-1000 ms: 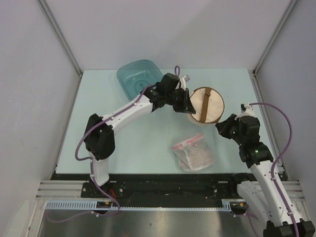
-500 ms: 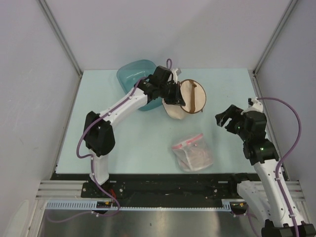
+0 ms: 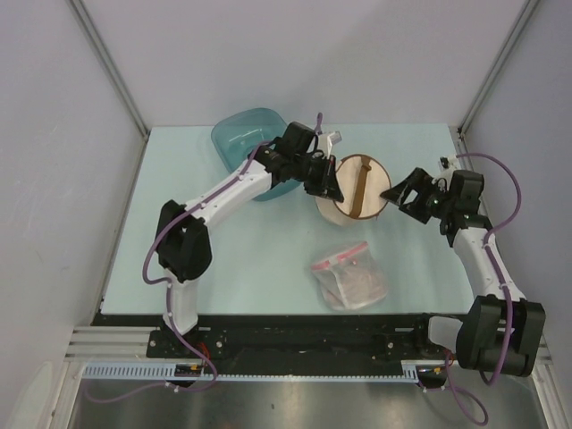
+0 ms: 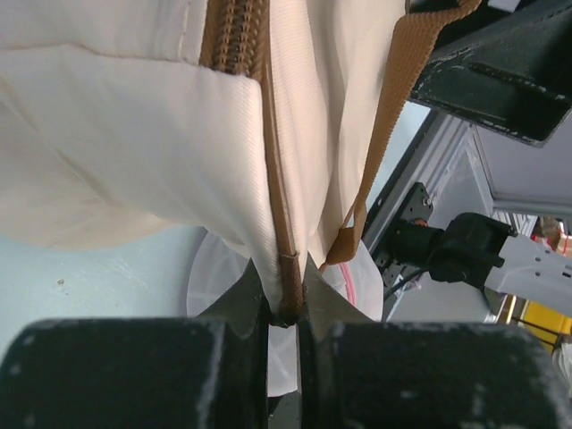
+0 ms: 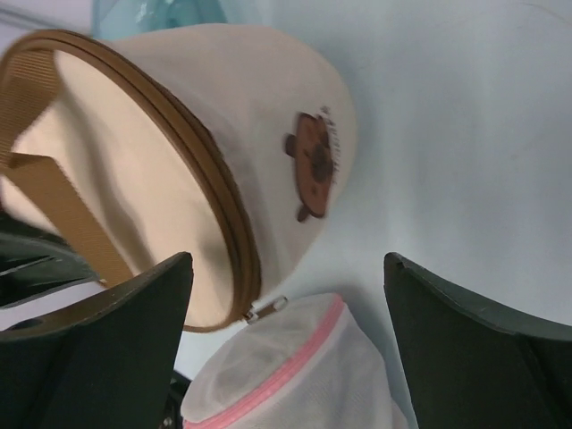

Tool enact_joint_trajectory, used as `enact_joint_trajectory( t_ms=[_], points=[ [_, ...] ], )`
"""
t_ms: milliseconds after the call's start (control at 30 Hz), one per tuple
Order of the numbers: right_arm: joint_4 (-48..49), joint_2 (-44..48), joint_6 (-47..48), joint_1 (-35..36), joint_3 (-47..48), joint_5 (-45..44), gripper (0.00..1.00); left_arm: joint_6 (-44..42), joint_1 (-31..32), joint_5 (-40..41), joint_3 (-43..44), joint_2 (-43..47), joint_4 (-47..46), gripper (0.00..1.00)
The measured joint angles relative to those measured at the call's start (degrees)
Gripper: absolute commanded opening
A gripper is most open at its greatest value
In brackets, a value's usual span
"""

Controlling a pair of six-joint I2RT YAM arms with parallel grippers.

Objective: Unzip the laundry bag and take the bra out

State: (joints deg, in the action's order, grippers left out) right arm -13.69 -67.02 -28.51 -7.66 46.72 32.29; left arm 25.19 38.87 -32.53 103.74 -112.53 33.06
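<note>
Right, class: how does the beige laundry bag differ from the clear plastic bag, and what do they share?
The laundry bag is round, opaque beige fabric; the clear plastic bag is see-through. The laundry bag's zip and strap are brown; the plastic bag's zip strip is pink. The left hand pinches the laundry bag's seam; the plastic bag lies untouched on the table. Both close with a zip.
</note>
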Motion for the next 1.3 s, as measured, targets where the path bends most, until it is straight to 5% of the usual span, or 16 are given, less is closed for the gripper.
enact_joint_trajectory(
  t_ms=[67,133,167,200,300,367,400,433,533,733,933,1067,1300],
  points=[
    [2.9,-1.2,-0.5,-0.1,0.0,3.4,0.89,-1.3,0.0,-1.4,0.4,-0.6,1.0,0.00],
    [5.0,-1.7,-1.1,-0.1,0.0,5.6,0.77,-2.1,0.0,-2.4,1.2,-1.2,1.5,0.00],
    [5.9,-1.7,-1.4,-0.1,0.0,6.3,0.67,-2.7,0.0,-2.8,1.6,-1.5,1.9,0.00],
    [7.1,-1.7,-1.7,-0.1,0.0,7.2,0.42,-3.3,0.2,-3.2,2.3,-1.9,2.4,0.00],
    [9.3,-1.9,-2.3,-0.1,0.0,8.2,0.00,-4.4,0.4,-3.9,4.5,-3.2,3.6,0.00],
    [9.5,-2.1,-3.2,-0.5,0.0,7.7,0.00,-4.9,0.4,-3.9,6.4,-4.1,4.6,0.05],
    [9.1,-2.1,-3.1,-0.6,0.0,7.3,0.00,-5.2,0.4,-4.0,7.6,-4.7,5.2,0.19],
    [8.9,-2.0,-3.1,-0.6,0.0,6.6,0.00,-5.3,0.4,-3.9,9.4,-5.6,5.9,0.56],
    [8.5,-0.7,-5.6,-0.6,-1.2,3.3,0.00,-5.0,0.4,-3.6,14.4,-8.4,7.3,0.97],
    [11.0,12.6,-21.4,-0.4,-15.1,-5.1,0.00,-0.2,0.0,1.2,13.6,-8.4,3.8,1.00],
    [11.6,18.6,-34.7,-0.1,-20.0,-12.0,0.00,14.7,-2.1,1.6,-13.0,2.9,-11.5,1.00],
    [11.7,19.1,-39.5,0.0,-20.7,-14.3,0.00,24.4,-3.0,2.3,-23.4,5.4,-19.6,1.00],
    [11.9,18.8,-43.8,1.3,-20.8,-17.1,0.00,29.2,1.5,6.8,-23.1,7.1,-22.7,0.95]
  ],
)
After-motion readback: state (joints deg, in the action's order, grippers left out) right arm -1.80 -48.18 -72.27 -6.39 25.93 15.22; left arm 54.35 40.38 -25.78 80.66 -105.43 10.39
